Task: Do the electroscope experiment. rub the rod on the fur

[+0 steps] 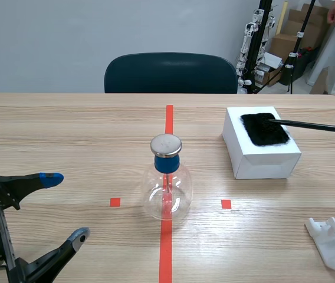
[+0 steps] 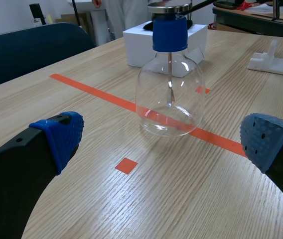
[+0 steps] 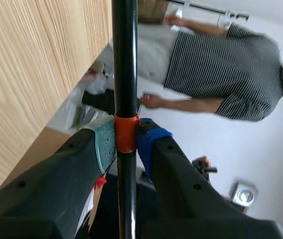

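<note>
A thin black rod (image 1: 315,125) comes in from the right edge of the scene, its tip resting on the black fur (image 1: 264,128) that lies on top of a white box (image 1: 260,154). In the right wrist view my right gripper (image 3: 126,140) is shut on the rod (image 3: 124,59) at its orange band. The glass flask electroscope (image 1: 167,180) with a blue stopper and metal cap stands on the centre tape line. My left gripper (image 1: 67,207) hangs open at the near left, with the electroscope (image 2: 170,84) ahead of it.
A white plastic stand (image 1: 332,242) lies at the near right corner. A dark chair (image 1: 170,73) stands behind the table's far edge. A person in a striped shirt (image 3: 231,59) shows in the right wrist view, off the table.
</note>
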Controlling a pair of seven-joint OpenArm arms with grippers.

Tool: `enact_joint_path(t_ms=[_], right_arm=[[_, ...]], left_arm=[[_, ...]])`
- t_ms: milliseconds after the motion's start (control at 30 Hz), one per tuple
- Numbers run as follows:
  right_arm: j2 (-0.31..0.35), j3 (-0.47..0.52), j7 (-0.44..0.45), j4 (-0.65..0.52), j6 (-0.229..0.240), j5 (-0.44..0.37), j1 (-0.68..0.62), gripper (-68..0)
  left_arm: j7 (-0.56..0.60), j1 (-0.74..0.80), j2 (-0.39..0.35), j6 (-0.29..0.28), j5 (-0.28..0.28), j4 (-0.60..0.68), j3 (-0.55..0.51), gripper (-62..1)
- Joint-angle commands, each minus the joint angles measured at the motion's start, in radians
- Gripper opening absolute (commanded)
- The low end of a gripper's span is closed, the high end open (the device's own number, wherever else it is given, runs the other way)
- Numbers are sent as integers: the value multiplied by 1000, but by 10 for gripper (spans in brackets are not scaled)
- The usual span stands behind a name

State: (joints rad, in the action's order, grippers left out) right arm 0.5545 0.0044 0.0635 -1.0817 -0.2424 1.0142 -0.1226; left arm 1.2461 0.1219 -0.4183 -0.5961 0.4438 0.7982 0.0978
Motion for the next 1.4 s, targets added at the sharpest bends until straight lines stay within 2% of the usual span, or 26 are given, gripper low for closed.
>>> enact_joint_path(t_ms=[0,167,300,467,567,767,833,900,1067,1167,1233,1367], right_arm=[[16,5,12,-7,-11,4,20,-671],[16,5,102,-7,-11,4,20,-671],[16,5,116,-7,-11,4,20,-671],[16,5,-6,-7,-11,3,20,-671],[16,5,-20,-7,-11,3,20,-671],[16,5,110,-7,-11,3,20,-671],[16,5,127,-7,-11,3,20,-671],[16,4,126,-7,-11,3,20,-671],[16,5,23,-7,-11,3,20,-671],[16,5,9,-7,-11,3,20,-671],[16,5,32,-7,-11,3,20,-671],[16,4,135,-7,-11,3,20,-671]], left_arm=[[14,-3,-6,2,-14,11,-6,14],[14,-3,-6,2,-14,11,-6,14],[14,-3,-6,2,-14,11,-6,14],[14,-3,-6,2,-14,11,-6,14],[14,-3,-6,2,-14,11,-6,14],[14,-3,-6,2,-14,11,-6,14],[14,-3,-6,2,-14,11,-6,14],[14,-3,-6,2,-14,11,-6,14],[14,-3,-6,2,-14,11,-6,14],[14,-3,-6,2,-14,11,-6,14],[14,-3,-6,2,-14,11,-6,14],[14,-3,-6,2,-14,11,-6,14]])
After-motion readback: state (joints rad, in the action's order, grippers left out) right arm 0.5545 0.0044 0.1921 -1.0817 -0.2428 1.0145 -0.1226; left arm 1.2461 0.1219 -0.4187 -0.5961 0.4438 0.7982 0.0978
